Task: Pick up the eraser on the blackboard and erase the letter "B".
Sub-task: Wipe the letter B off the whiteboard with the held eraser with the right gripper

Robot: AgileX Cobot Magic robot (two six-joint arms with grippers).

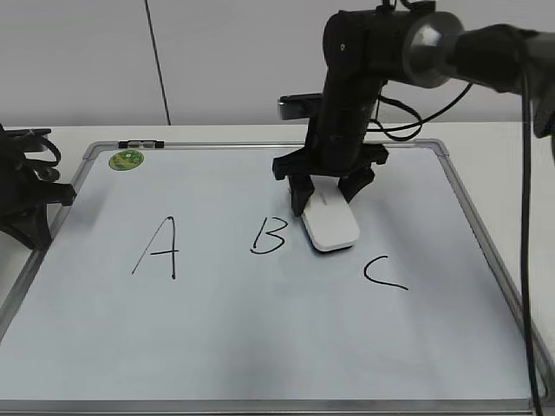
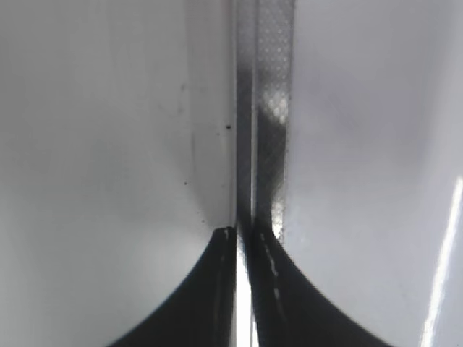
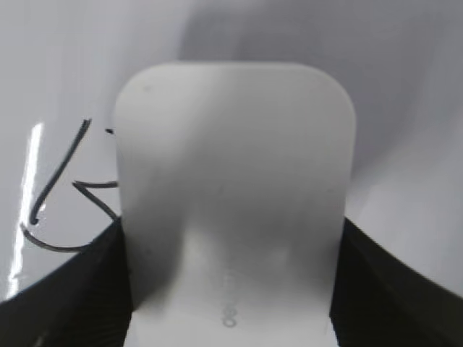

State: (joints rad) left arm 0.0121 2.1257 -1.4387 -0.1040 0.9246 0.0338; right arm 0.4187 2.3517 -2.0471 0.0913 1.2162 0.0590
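I have the right gripper clamped on the eraser, its far end lifted, just right of the letter "B" on the blackboard, set to sweep left, I judge. My right wrist view shows the pads pinching its sides. The left gripper idles, fingers together, at the frame.

A green round magnet sits near a black marker, with letters "A" and "C".
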